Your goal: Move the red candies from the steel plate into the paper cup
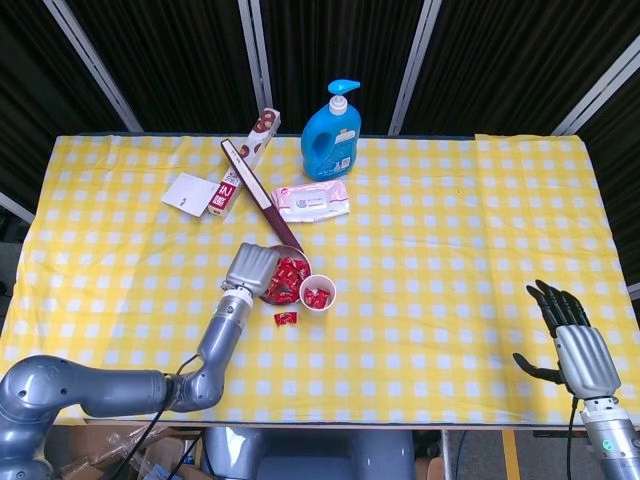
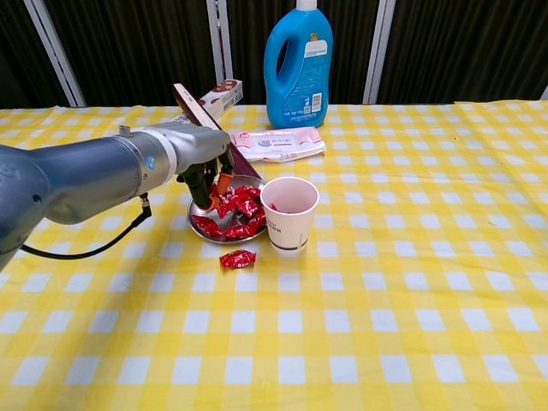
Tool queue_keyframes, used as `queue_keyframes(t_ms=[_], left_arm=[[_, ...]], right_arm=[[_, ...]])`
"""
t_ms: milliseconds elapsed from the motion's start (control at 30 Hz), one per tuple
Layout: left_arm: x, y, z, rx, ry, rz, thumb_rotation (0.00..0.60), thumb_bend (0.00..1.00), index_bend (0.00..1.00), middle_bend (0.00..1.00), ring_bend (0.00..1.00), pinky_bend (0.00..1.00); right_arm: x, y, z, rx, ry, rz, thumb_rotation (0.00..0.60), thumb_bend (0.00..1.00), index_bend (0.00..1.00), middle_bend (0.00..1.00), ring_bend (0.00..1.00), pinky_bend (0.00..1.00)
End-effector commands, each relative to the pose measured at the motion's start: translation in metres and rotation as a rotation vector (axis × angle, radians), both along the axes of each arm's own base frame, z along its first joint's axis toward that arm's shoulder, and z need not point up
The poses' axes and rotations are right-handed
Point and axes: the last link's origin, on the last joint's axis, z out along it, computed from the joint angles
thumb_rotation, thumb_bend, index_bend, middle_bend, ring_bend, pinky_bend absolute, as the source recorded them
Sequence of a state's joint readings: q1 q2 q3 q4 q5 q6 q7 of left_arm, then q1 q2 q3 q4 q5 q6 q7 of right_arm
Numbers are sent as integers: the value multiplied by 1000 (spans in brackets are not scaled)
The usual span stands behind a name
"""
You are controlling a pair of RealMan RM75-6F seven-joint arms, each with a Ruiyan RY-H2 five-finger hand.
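Observation:
The steel plate (image 2: 199, 228) holds a heap of red candies (image 2: 233, 212) near the table's middle. To its right stands the white paper cup (image 2: 289, 214), and the head view shows red candies inside it (image 1: 317, 297). One loose red candy (image 2: 237, 259) lies on the cloth in front of the plate. My left hand (image 2: 199, 158) hovers over the plate's left side and pinches a red candy (image 2: 222, 182) under its fingers. In the head view my left hand (image 1: 252, 270) covers the plate's left half. My right hand (image 1: 573, 343) is open over the table's front right corner.
Behind the plate a dark red flat box (image 2: 202, 125) leans over it. Further back are a pink wipes pack (image 2: 278, 143), a blue detergent bottle (image 2: 298, 60), a long carton (image 1: 244, 161) and a white paper sheet (image 1: 187, 192). A yellow checked cloth (image 2: 411, 282) covers the table.

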State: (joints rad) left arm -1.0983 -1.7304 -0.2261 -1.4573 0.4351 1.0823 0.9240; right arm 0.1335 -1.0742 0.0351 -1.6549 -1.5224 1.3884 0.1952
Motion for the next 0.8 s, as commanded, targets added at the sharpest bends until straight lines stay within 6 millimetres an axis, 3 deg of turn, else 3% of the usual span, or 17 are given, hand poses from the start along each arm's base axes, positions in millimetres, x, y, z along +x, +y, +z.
queue_keyframes(t_ms=[33,433,800], left_arm=[[4,0,13,19,-22,-13,600,434,567,666,821,899],[47,-11,45,33,-156,-104,600,434,565,664,821,899],[76,-30,14,-62,-185,-161,600,431,545,650,820,899]], right_arm=[[0,0,0,-1,0,0,600,277,0,0,0,0],[0,0,0,-5,0,2,600,277,0,0,0,0],[1,0,0,-2,-5,3,600,277,0,0,0,0]])
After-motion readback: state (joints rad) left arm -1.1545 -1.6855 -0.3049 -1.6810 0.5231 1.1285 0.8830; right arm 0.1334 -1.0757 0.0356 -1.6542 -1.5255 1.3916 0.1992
